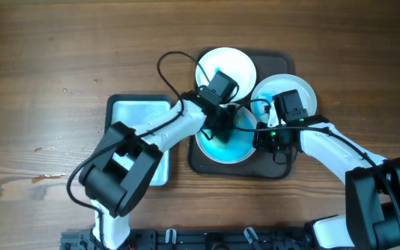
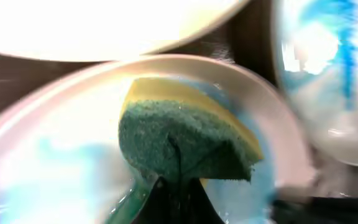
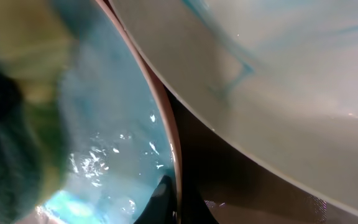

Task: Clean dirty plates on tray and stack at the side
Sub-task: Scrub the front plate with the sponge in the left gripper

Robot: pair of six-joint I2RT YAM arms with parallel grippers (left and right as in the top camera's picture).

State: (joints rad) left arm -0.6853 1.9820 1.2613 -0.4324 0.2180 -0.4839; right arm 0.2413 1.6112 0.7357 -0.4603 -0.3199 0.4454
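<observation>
Dark tray (image 1: 201, 164) holding three plates (image 1: 226, 66), both grippers at the blue-smeared plate (image 1: 222, 149).
The tray lies beneath both grippers. The blue-smeared plate sits directly under the left gripper (image 2: 178, 185), which is clamped on a green-yellow sponge (image 2: 185, 140) pressed to it. The right gripper (image 3: 171, 200) is pinched on that plate's rim, with a streaked plate (image 3: 278, 81) just beside it.

The dark rectangular tray (image 1: 266, 169) holds the far plate (image 1: 232, 62), white with a blue smear, the right plate (image 1: 264, 90), streaked blue, and the near plate (image 1: 221, 148), wet and smeared teal.
</observation>
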